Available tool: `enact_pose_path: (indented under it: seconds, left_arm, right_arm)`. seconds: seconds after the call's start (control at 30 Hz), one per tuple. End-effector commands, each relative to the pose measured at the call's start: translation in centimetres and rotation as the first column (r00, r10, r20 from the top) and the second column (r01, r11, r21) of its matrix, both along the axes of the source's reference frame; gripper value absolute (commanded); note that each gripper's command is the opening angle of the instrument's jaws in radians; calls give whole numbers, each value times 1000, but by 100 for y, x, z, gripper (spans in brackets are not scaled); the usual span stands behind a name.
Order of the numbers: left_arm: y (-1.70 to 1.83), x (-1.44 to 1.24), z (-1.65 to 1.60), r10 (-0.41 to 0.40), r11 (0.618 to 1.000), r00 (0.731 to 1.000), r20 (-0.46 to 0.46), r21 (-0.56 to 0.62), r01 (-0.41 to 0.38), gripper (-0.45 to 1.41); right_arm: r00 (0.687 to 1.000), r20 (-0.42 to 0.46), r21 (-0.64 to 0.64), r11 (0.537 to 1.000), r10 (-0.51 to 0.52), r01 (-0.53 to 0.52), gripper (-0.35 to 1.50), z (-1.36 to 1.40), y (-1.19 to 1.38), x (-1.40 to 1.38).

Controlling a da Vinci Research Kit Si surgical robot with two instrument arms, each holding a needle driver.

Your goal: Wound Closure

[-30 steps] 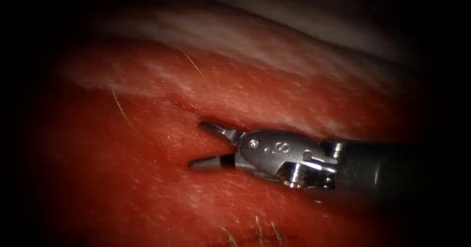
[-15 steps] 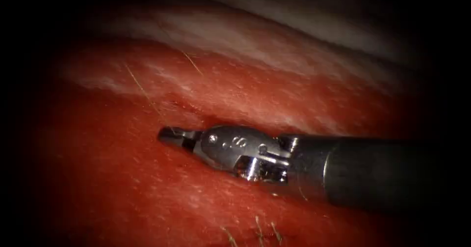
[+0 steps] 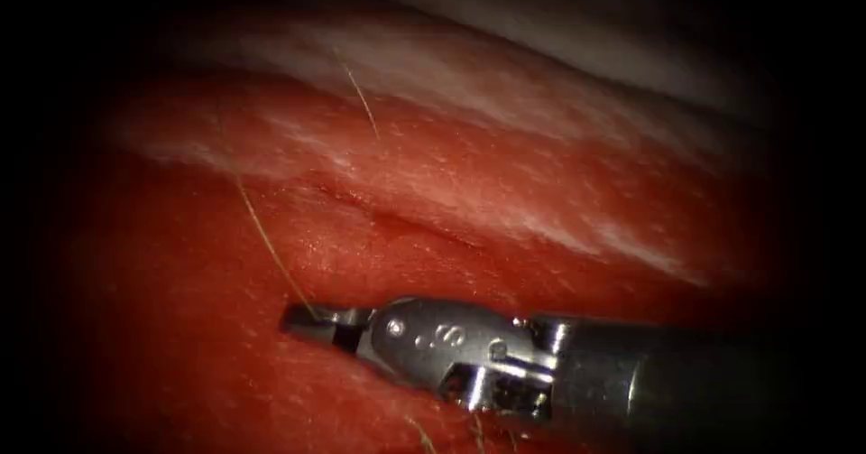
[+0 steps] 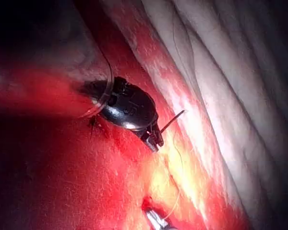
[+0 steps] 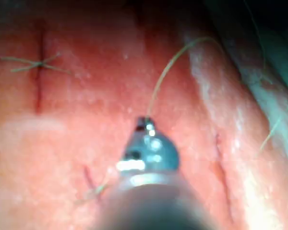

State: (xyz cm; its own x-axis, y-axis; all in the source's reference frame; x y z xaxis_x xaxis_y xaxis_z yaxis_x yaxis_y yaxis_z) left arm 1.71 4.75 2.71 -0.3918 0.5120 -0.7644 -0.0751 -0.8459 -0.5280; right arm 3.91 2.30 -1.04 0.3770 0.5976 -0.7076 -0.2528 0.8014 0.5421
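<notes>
Wet, glistening red tissue point(image 3: 541, 192) fills my field, its shallow cut point(image 3: 397, 215) a curved crease. My right hand point(image 3: 311, 320), jaws closed, pinches a fine pale thread point(image 3: 266, 237) just below the cut. My left hand point(image 4: 154, 139) grips a thin dark needle point(image 4: 174, 120), jaws closed.
</notes>
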Motion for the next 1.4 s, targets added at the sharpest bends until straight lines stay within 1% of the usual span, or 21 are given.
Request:
enact_pose_path:
  seconds: [0.03, 0.07, 0.13, 0.17, 0.3, 0.4, 0.47, 0.5, 0.53, 0.57, 0.6, 0.63, 0.8, 0.97, 1.03, 1.07, 1.17, 1.2, 1.27, 1.3, 1.4]
  left_arm:
    - [-5, -5, 7, 3, 1000, 1000, 3, 10, -3, -35]
    - [-6, -5, 7, 9, 1000, 1000, 1, 11, -9, -35]
    - [-6, -5, 8, 15, 1000, 1000, -2, 11, -15, -35]
    - [-7, -6, 8, 15, 1000, 1000, -2, 11, -15, -35]
    - [-8, -6, 8, 15, 1000, 1000, -1, 17, -15, -35]
    - [-8, -6, 8, 17, 1000, 1000, -3, 17, -17, -35]
    - [-8, -6, 8, 17, 1000, 1000, -3, 17, -17, -35]
    - [-8, -6, 8, 19, 1000, 1000, -1, 18, -19, -35]
    - [-8, -6, 8, 19, 1000, 1000, -1, 18, -19, -35]
    - [-8, -6, 8, 19, 1000, 1000, -1, 18, -19, -35]
    - [-8, -6, 8, 19, 1000, 1000, -1, 17, -19, -35]
    - [-8, -6, 9, 19, 1000, 1000, -1, 17, -19, -35]
    - [-8, -6, 11, 19, 1000, 1000, 0, 22, -19, -35]
    - [-8, -4, 11, 21, 1000, 1000, 1, 22, -21, -35]
    - [-7, -4, 12, 20, 999, 1000, 1, 27, -20, -35]
    - [-7, -4, 12, 20, 999, 1000, 1, 27, -20, -35]
    - [-7, -4, 12, 20, 999, 1000, 1, 27, -20, -35]
    - [-7, -4, 12, 20, 999, 1000, 0, 27, -20, -35]
    - [-7, -4, 12, 19, 999, 1000, 0, 27, -19, -35]
    - [-7, -5, 12, 19, 999, 1000, 0, 27, -19, -35]
    - [-8, -6, 13, 17, 1000, 1000, -1, 26, -17, -35]
  right_arm:
    - [1000, -12, 5, 1000, -3, 4, -35, -17, -4, 13]
    - [1000, -19, 15, 1000, -10, 10, -35, -34, -8, 16]
    - [1000, -25, 21, 1000, -10, 10, -35, -48, -11, 20]
    - [999, -31, 25, 1000, -11, 11, -35, -60, -14, 25]
    - [999, -39, 29, 999, -12, 13, -35, -73, -19, 34]
    - [997, -68, 38, 998, -42, 45, -35, -83, -28, 40]
    - [996, -79, 30, 999, -37, 39, -35, -86, -25, 42]
    - [998, -68, 14, 1000, -2, 2, -6, -85, -22, 41]
    - [997, -67, 5, 1000, 23, -22, 41, -83, -19, 39]
    - [997, -67, -12, 999, 36, -37, 71, -81, -17, 37]
    - [997, -65, -36, 998, 50, -52, 91, -78, -12, 34]
    - [997, -63, -55, 997, 51, -55, 96, -75, -8, 30]
    - [997, -51, -95, 993, 62, -67, 100, -38, 26, 4]
    - [997, -28, -136, 987, 77, -80, 101, -3, 43, -6]
    - [996, -8, -155, 984, 90, -90, 101, 29, 53, -6]
    - [996, -6, -159, 983, 93, -92, 101, 35, 54, -6]
    - [995, 5, -169, 981, 96, -94, 96, 53, 58, -5]
    - [995, 16, -175, 980, 96, -92, 91, 63, 59, -5]
    - [995, 24, -179, 980, 92, -87, 83, 71, 59, -5]
    - [996, 32, -182, 980, 89, -82, 69, 77, 58, -3]
    - [996, 47, -182, 981, 81, -71, 61, 83, 55, 0]
